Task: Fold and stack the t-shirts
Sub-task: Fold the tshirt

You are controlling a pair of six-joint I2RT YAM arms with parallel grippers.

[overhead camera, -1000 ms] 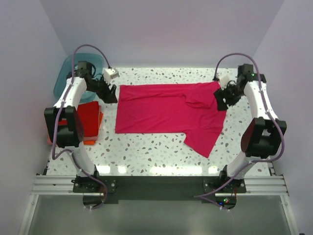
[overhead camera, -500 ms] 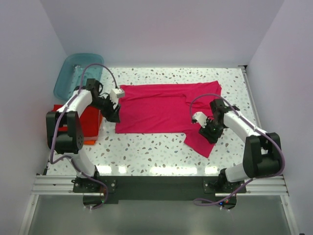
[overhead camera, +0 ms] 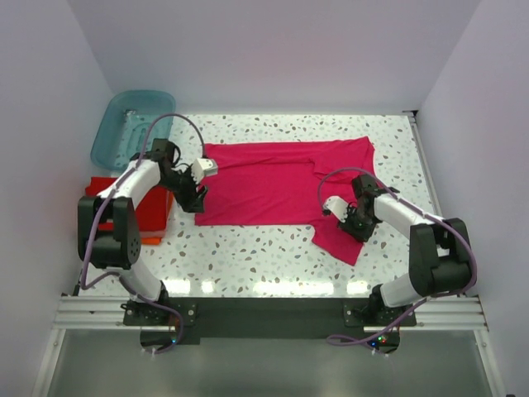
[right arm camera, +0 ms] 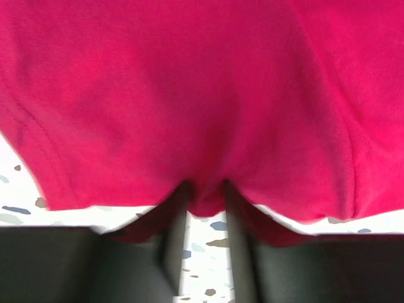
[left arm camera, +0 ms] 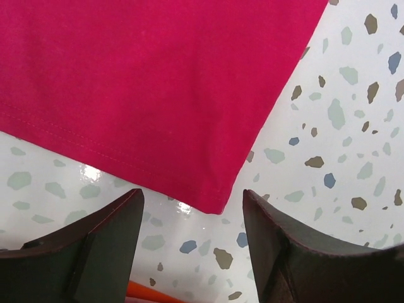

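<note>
The magenta-pink t-shirt lies spread on the speckled table, one part hanging toward the near right. My left gripper is open and low over the shirt's near-left corner; in the left wrist view its gripper frames the hem corner of the shirt, not touching it. My right gripper is shut on the shirt's edge at the near right; in the right wrist view the gripper pinches a fold of the shirt. Red and orange folded shirts are stacked at the left.
A translucent teal tub stands at the far left corner behind the stack. An orange edge of the stack shows under my left fingers. White walls close in left, right and back. Speckled tabletop shows in front of the shirt.
My right gripper came from the shirt's far right corner down to its near-right edge and pinched it. My left gripper moved nearer, from the far-left corner to the near-left corner.
</note>
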